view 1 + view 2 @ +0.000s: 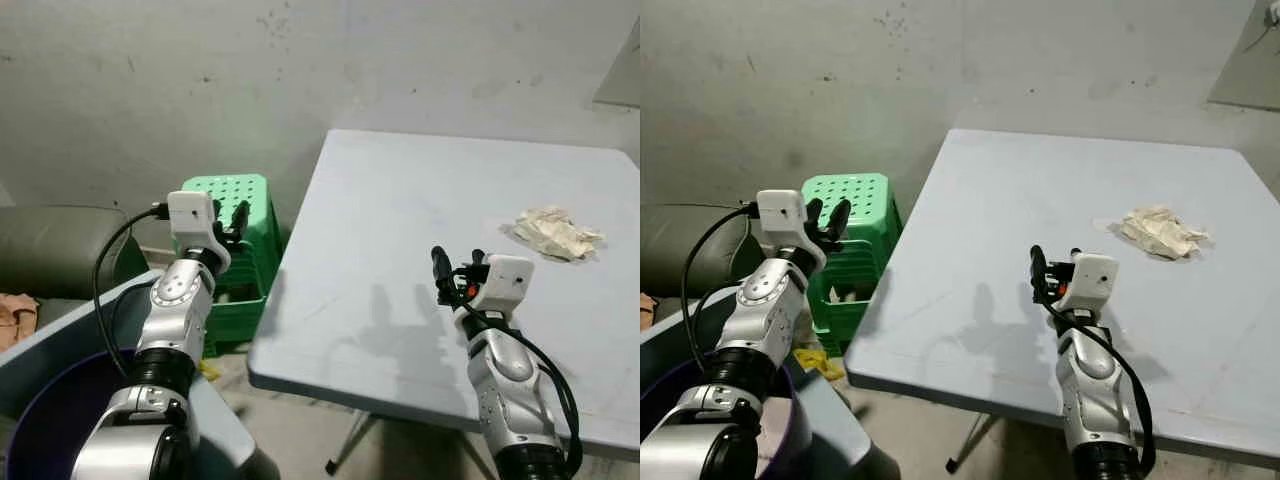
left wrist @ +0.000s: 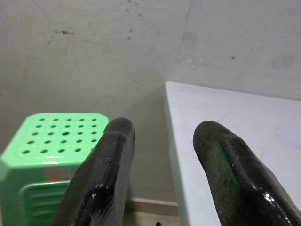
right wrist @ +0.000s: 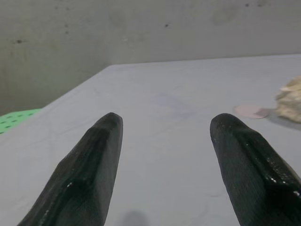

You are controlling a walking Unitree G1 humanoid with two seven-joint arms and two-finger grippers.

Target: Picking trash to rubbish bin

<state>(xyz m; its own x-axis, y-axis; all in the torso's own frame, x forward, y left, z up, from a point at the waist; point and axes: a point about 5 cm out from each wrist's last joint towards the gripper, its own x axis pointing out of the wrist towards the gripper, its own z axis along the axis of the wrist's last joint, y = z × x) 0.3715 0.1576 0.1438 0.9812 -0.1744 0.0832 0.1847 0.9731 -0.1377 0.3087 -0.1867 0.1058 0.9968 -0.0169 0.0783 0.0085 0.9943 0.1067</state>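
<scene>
- Here, a crumpled wad of pale paper trash (image 1: 553,233) lies on the grey table (image 1: 400,210), in the right part of the left eye view, well in from the table's right edge.
- The right gripper (image 1: 455,270) hangs over the table's near half, low and right of centre in the frame; its two black fingers stand spread apart and hold nothing. The trash sits well apart from it, further up and to the right.
- In the right wrist view the fingers (image 3: 89,169) frame bare tabletop, and the trash (image 3: 290,100) peeks in at the right edge of that frame, next to a faint round stain (image 3: 250,111).
- The left gripper (image 1: 230,222) is raised at left of centre, off the table's left edge, in front of a green perforated plastic stool (image 1: 230,195); its fingers are parted too and empty.
- A dark blue bin (image 1: 50,410) fills the lower left corner, below the left arm.
- A stained grey wall (image 1: 250,70) runs across the top of the frame.
</scene>
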